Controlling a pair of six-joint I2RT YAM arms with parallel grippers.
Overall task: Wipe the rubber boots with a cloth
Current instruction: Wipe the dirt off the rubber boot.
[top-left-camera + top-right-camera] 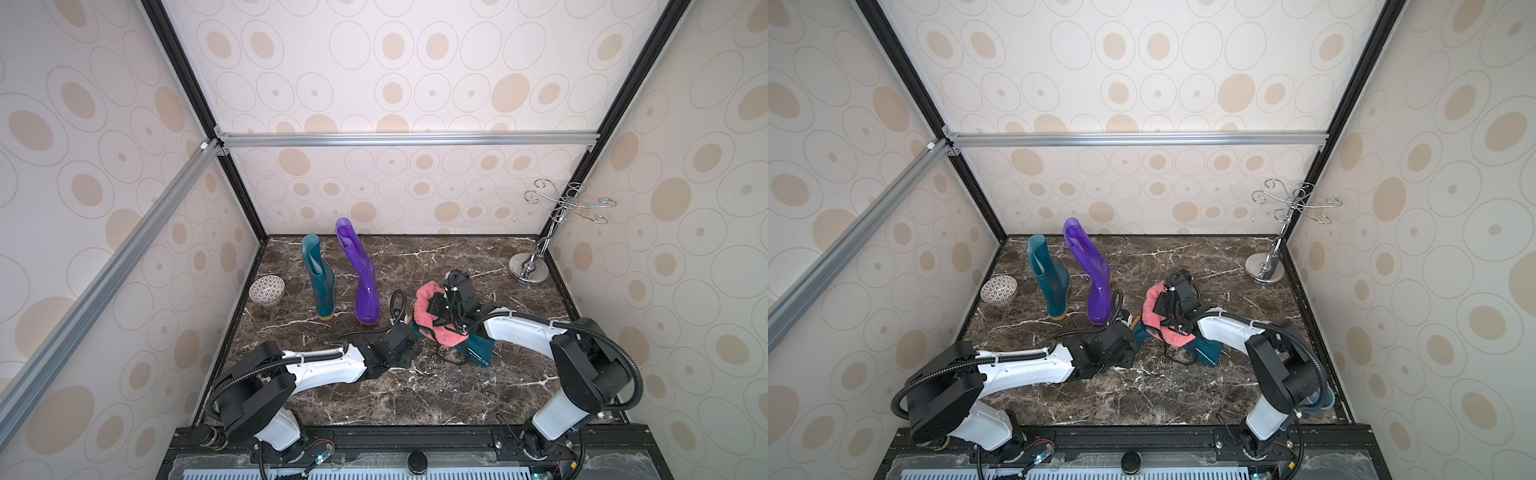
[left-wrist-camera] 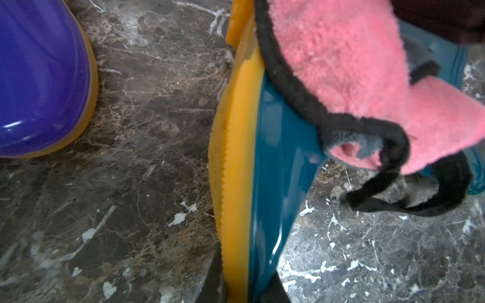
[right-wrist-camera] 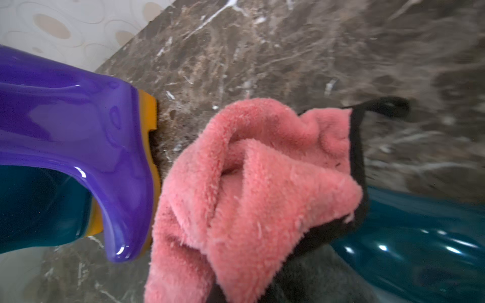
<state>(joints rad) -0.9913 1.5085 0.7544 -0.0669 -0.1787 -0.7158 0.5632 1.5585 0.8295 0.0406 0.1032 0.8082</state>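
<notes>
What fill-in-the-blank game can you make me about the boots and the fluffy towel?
1. The number of boots standing upright is ____.
2. Beside the upright teal boot stands a boot coloured ____.
3. The cloth resting on the lying teal boot is coloured ____.
4. The patterned bowl sits nearest a boot coloured ____.

Missing words: two; purple; pink; teal.

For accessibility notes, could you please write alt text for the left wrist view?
A teal boot lies on its side on the marble table, yellow sole showing, a pink cloth draped over it; a purple boot stands nearby.
</notes>
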